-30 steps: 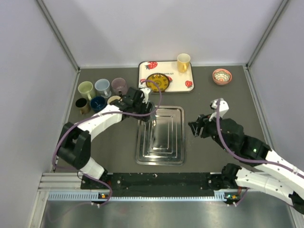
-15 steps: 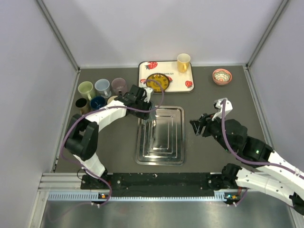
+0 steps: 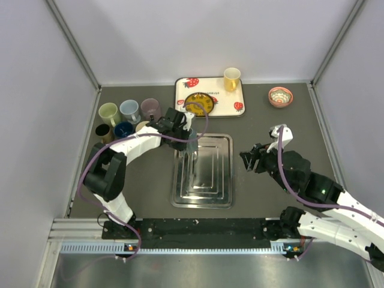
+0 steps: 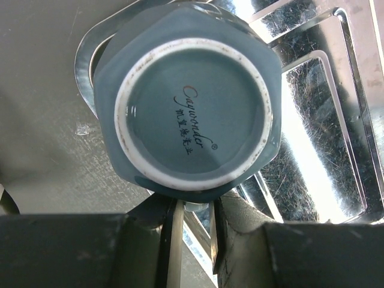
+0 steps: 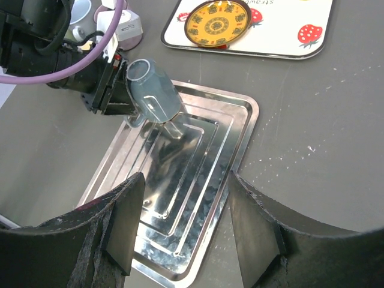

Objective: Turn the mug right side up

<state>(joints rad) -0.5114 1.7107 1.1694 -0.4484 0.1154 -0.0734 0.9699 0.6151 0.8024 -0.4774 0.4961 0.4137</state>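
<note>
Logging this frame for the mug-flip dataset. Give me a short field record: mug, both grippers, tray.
mug: blue-grey mug, upside down, base up, mouth down; not yet upright
held by: left gripper, shut on the mug's handle
location: at the far-left corner of the metal tray
tray contact: cannot tell
right arm: right gripper open, empty, to the right of the tray

Dark grey table (image 3: 258,120), pale walls (image 3: 204,36)
</note>
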